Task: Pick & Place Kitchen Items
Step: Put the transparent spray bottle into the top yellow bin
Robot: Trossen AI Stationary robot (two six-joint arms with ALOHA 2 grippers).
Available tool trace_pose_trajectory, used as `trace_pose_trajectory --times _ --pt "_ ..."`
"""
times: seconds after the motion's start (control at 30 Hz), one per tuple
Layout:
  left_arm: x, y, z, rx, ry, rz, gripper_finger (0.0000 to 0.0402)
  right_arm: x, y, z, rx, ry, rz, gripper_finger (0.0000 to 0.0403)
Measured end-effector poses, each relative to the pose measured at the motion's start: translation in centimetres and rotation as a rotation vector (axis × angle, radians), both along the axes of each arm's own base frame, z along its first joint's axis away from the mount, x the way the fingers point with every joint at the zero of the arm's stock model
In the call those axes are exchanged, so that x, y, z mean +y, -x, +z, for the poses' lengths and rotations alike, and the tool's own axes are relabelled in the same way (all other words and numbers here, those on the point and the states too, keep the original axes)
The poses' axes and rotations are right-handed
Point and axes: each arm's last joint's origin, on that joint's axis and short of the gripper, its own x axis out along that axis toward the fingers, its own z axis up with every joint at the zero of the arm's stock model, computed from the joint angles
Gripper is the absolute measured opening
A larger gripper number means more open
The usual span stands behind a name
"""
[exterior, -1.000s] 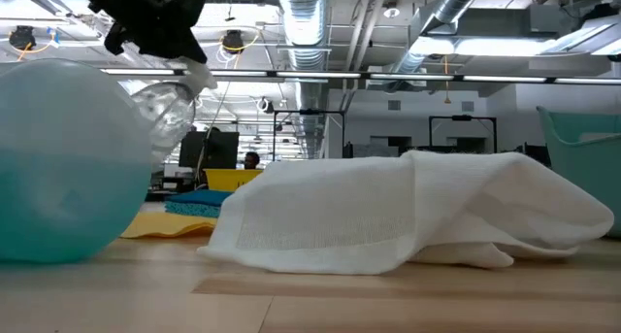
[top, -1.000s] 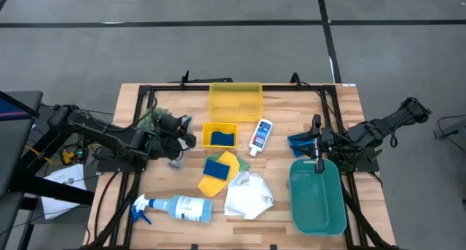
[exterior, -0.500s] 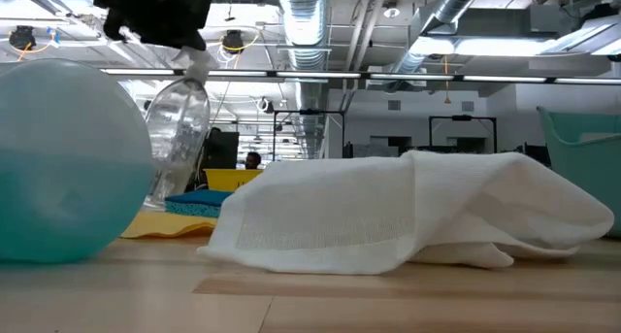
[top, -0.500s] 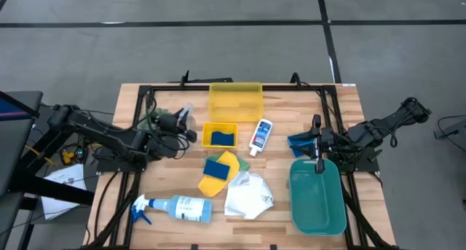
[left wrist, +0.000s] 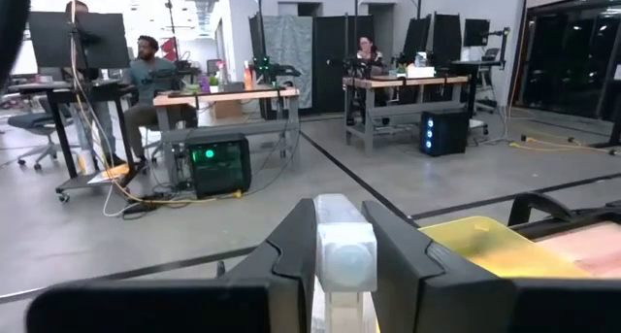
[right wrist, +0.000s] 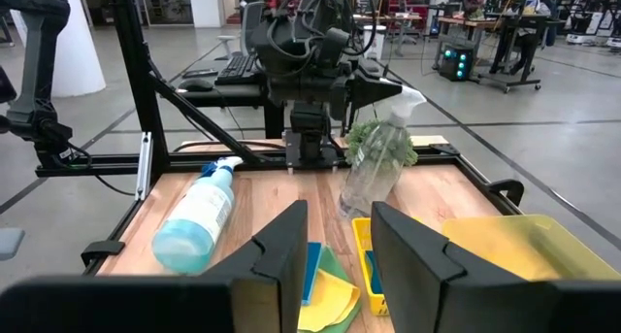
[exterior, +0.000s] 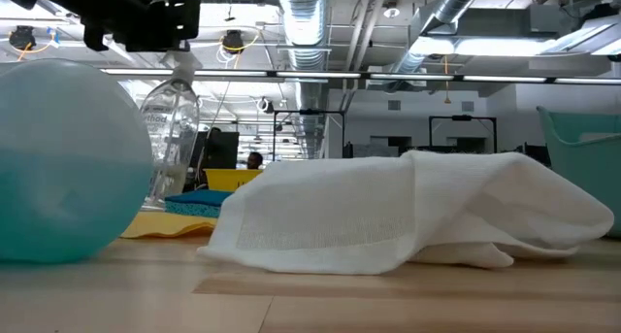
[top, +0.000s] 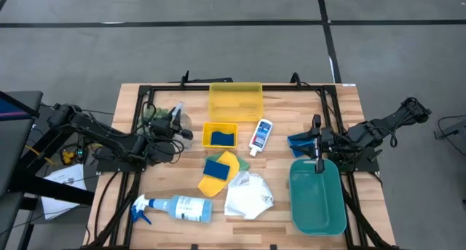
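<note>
My left gripper (top: 177,126) is at the table's far left, shut on a clear spray bottle (exterior: 173,139), which the right wrist view shows in front of a green plant (right wrist: 374,168). My right gripper (top: 317,146) waits open above the far end of the teal bin (top: 317,199), nothing between its fingers (right wrist: 340,238). A blue-white spray bottle (top: 178,208) lies on its side at the near left. A white cloth (top: 247,195) lies crumpled at the near middle. A blue sponge (top: 215,168) rests on a yellow cloth (top: 227,162). A small white bottle (top: 261,135) lies mid-table. My left gripper pinches the clear bottle's white spray head (left wrist: 344,260) between its two fingers. The fingers lie level and come from the table's left side. The bottle hangs below them nearly upright, tilted a little. Whether its base touches the table I cannot tell.
A large yellow tray (top: 235,100) stands at the far edge, and a small yellow tray (top: 210,126) holding a blue sponge stands in front of it. The plant (top: 151,117) is just behind the held bottle. A green cloth (top: 244,165) peeks out beside the yellow one.
My left gripper has gone slightly toward the far-left corner, turning at the wrist. The clear bottle, slanted with its base swung out a second ago, now hangs nearly upright under the fingers. My right arm has kept still.
</note>
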Motion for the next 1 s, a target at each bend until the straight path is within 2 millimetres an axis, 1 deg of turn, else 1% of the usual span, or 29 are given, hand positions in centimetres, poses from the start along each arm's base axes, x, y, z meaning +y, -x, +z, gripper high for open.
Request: trace_pose_trajectory --times 0.37,0.7,0.83,1.0 --pt "0.5 -0.7 1.1 0.042 0.002 0.004 0.0058 0.0 0.0 0.0 0.000 0.002 0.000 0.0108" --pt "2.0 -0.9 1.5 0.059 -0.002 0.078 0.0058 0.0 0.0 0.0 -0.002 0.014 0.002 0.0108" --pt "2.4 -1.3 2.2 0.043 0.009 0.026 0.0058 0.0 0.0 0.1 -0.006 0.017 0.002 0.0108" --pt "2.8 -1.8 4.1 0.003 -0.032 -0.116 0.0058 0.0 0.0 0.1 -0.007 0.022 0.003 0.0108"
